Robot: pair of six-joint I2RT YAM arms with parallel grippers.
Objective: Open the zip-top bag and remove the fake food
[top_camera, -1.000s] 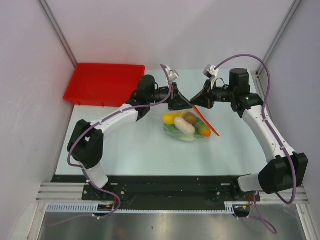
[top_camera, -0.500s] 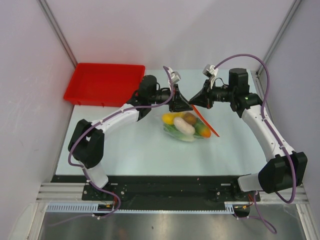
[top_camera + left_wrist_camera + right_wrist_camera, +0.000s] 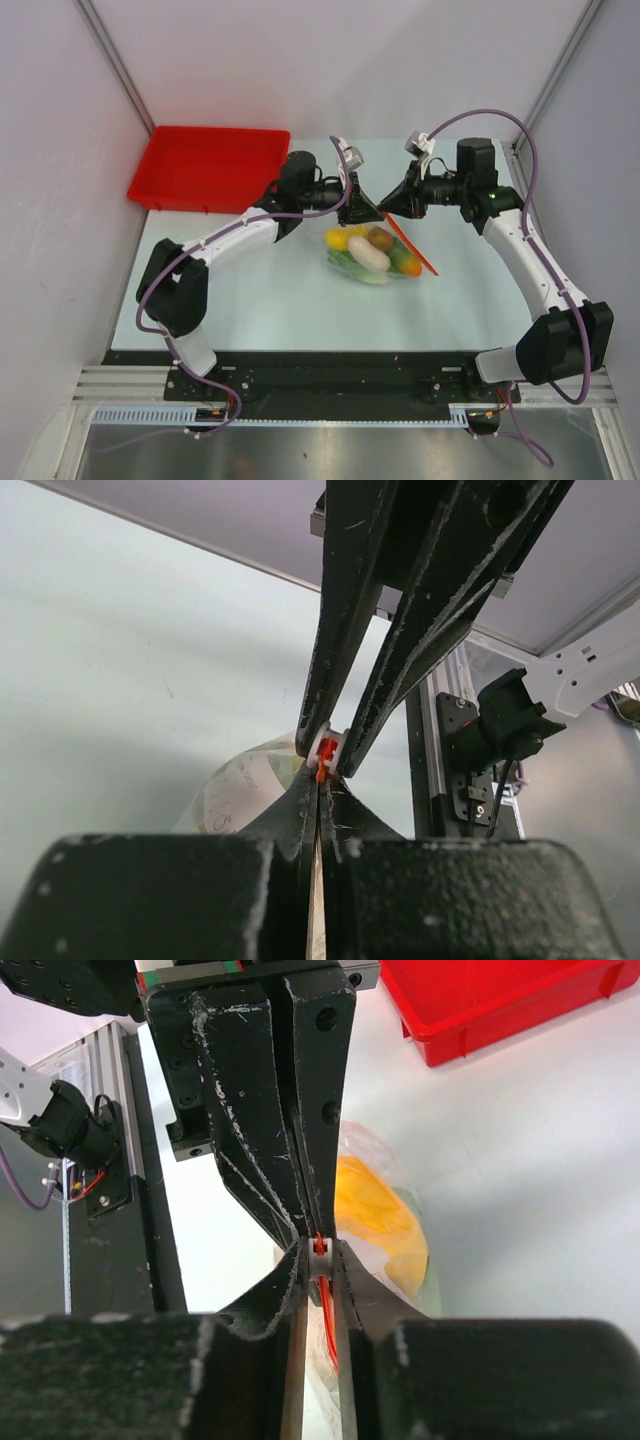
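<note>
The zip-top bag [image 3: 378, 255] hangs over mid-table, its red-orange zip strip [image 3: 413, 245] along the right side. Inside show the white radish [image 3: 368, 252], a yellow piece [image 3: 338, 238], a brown piece [image 3: 380, 237], an orange fruit [image 3: 408, 264] and green lettuce [image 3: 349, 259]. Both grippers meet tip to tip at the bag's far corner. My left gripper [image 3: 370, 209] [image 3: 320, 778] is shut on the bag's thin edge. My right gripper [image 3: 387, 204] [image 3: 320, 1250] is slightly open around the white zip slider [image 3: 320, 1247], also seen in the left wrist view [image 3: 326, 748]. The bag [image 3: 385, 1210] hangs below.
A red tray [image 3: 210, 165] stands at the back left, also in the right wrist view [image 3: 480, 1000]. White walls close in both sides and the back. The arm bases and a black rail run along the near edge.
The left wrist has dropped a little and the right gripper has stayed in place. The bag and food have barely moved.
</note>
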